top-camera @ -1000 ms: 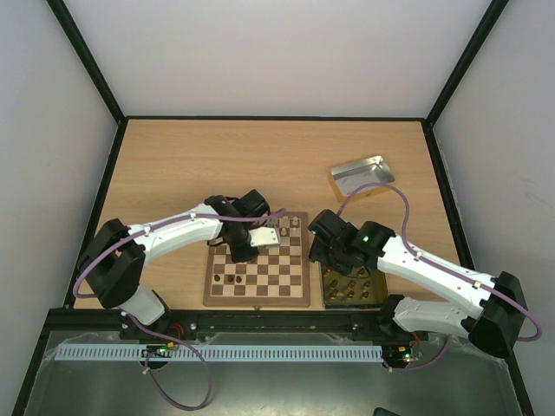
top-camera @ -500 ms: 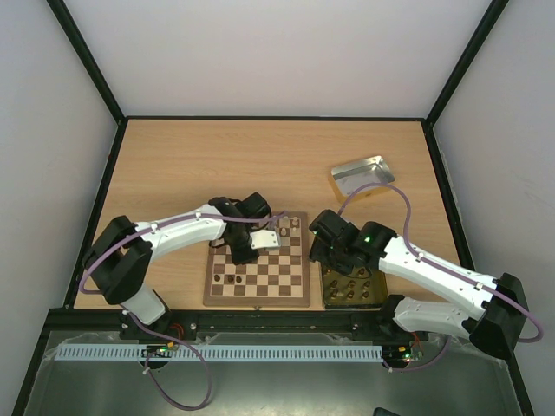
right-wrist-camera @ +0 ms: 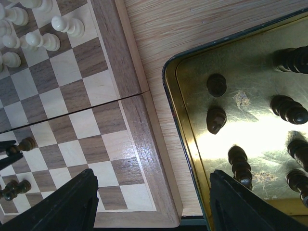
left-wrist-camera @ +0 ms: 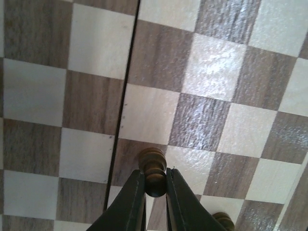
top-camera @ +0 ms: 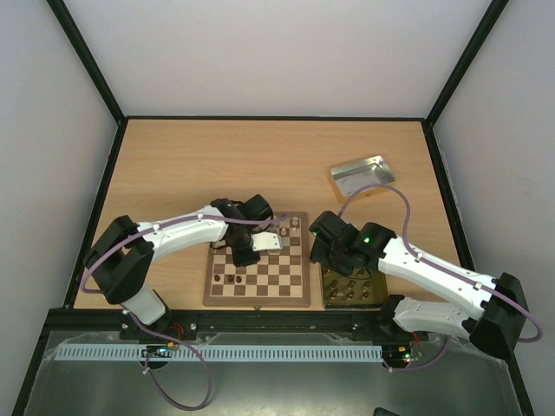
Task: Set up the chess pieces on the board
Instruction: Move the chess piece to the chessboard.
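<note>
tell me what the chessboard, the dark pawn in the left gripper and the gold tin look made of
Chessboard: wood or wood veneer, visible grain, glossy varnish glare.
Dark pawn: likely turned wood, stained dark brown, slight sheen.
Gold tin: thin metal, probably tinplate; brushed gold floor reflects light, rolled dark rim.

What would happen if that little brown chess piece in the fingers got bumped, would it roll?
The brown piece looks like turned wood, so it is probably stiff and light. It is tall and narrow, so it could tip easily. Once down, its rounded body would likely roll on the glossy board.
</note>
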You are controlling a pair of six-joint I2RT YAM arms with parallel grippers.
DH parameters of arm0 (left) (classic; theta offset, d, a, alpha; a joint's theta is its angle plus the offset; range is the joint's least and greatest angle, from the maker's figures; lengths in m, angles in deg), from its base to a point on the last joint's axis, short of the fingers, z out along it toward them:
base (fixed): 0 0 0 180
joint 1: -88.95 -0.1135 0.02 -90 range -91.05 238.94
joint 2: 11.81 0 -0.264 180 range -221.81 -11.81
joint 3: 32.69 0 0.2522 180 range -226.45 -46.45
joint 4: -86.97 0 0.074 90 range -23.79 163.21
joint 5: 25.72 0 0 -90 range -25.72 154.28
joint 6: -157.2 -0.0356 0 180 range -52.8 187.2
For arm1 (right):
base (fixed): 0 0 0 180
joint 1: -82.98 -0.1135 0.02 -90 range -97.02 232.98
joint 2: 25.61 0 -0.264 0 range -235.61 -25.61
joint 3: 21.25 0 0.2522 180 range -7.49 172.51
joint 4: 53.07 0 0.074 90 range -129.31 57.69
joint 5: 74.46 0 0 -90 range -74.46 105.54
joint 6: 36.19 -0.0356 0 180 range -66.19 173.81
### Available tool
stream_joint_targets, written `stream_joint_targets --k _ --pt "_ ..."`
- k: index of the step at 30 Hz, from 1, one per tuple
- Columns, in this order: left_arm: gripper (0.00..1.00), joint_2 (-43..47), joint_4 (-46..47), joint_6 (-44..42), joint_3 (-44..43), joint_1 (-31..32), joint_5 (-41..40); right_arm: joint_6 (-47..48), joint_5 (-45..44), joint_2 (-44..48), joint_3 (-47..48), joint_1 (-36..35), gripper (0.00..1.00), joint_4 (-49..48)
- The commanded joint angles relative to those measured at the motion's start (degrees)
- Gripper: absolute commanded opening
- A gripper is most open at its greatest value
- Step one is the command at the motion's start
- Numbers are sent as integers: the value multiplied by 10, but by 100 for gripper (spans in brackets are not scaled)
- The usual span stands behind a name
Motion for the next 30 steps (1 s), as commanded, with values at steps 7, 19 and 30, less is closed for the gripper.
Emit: stream_joint_targets --k 7,19,30 --pt "7 62 -16 28 49 61 14 -4 -11 1 -8 3 63 0" --pt "8 88 -11 44 82 75 11 3 -6 -14 -3 3 63 -8" --pt "8 84 -7 51 75 85 16 4 -6 -14 -2 3 63 -4"
